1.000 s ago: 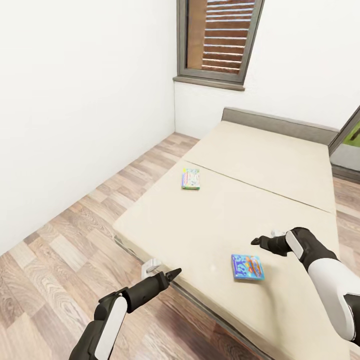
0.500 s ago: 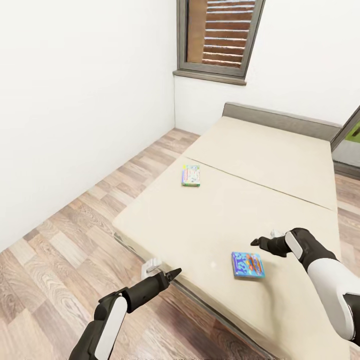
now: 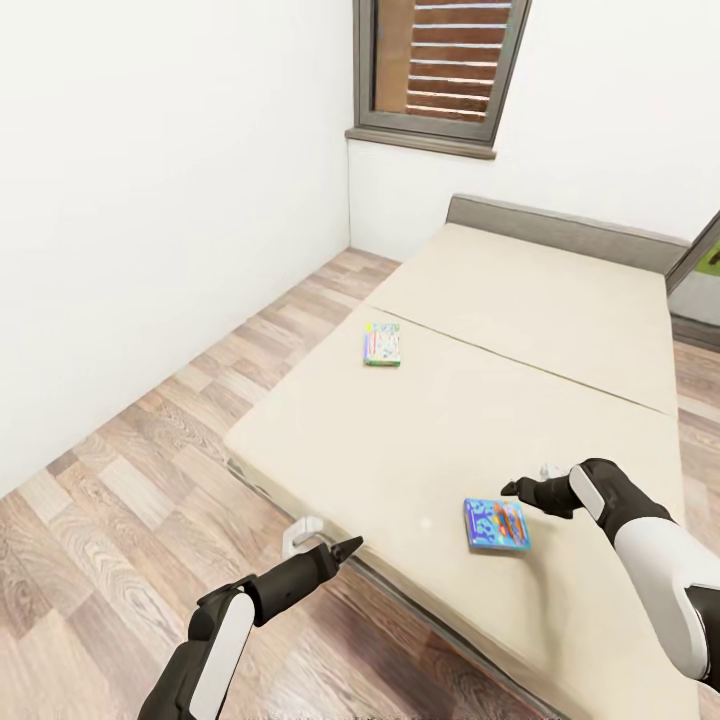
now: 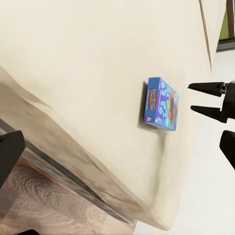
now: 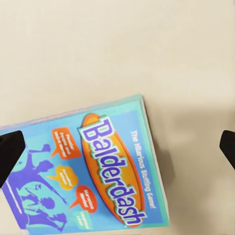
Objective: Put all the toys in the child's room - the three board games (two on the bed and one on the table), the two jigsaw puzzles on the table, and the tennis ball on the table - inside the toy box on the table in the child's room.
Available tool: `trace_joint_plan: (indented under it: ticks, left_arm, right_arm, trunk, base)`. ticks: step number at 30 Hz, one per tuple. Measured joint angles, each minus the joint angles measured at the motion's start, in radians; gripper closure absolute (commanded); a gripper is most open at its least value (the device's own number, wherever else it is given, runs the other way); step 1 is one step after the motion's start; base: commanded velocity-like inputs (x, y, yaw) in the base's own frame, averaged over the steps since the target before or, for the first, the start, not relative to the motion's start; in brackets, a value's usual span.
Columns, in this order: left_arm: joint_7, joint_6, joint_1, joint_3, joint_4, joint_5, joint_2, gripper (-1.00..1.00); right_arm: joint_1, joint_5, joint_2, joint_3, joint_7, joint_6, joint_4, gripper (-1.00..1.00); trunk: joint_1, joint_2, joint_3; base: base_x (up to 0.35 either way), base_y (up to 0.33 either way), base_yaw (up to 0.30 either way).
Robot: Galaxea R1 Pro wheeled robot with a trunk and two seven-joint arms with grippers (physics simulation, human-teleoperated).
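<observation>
Two board games lie on the beige bed point(image 3: 520, 300). A blue box lettered "Balderdash" point(image 3: 496, 525) lies near the bed's front edge. A green many-coloured one point(image 3: 382, 344) lies farther back by the left edge. My right gripper point(image 3: 510, 489) hovers just above the far right corner of the blue box, open; its fingertips point(image 5: 10, 152) stand wide, one over the box point(image 5: 93, 186) and one past its edge. My left gripper point(image 3: 347, 547) hangs open over the floor off the bed's front edge, apart from the blue box point(image 4: 161, 104). From the left wrist the right gripper point(image 4: 197, 98) shows beside that box.
A white wall point(image 3: 150, 200) runs along the left, with a strip of wood-plank floor point(image 3: 150, 480) between it and the bed. A dark-framed window point(image 3: 435, 70) is behind the grey headboard point(image 3: 560, 225). A small white bracket point(image 3: 300, 535) sits at my left arm's wrist.
The whole picture has shifted a little, so the camera moved. My right gripper stands slightly closer to the blue box. The left arm and both boxes have kept their places.
</observation>
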Motion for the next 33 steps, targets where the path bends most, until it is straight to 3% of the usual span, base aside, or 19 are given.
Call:
trace_joint_plan:
  ticks: [13, 33]
  left_arm:
    - [0.002, 0.0, 0.0, 0.0, 0.001, 0.0, 0.0, -1.0]
    - [0.0, -0.003, 0.0, 0.0, 0.002, 0.0, 0.0, -1.0]
  right_arm:
    - [0.0, -0.002, 0.0, -0.002, 0.003, 0.002, 0.001, -1.0]
    - [0.004, -0.001, -0.001, -0.003, 0.065, 0.002, -0.001, -1.0]
  trunk:
    - [0.0, 0.0, -0.021]
    - [0.0, 0.0, -0.025]
  base:
    - [0.0, 0.0, 0.0]
    - [-0.077, 0.0, 0.0]
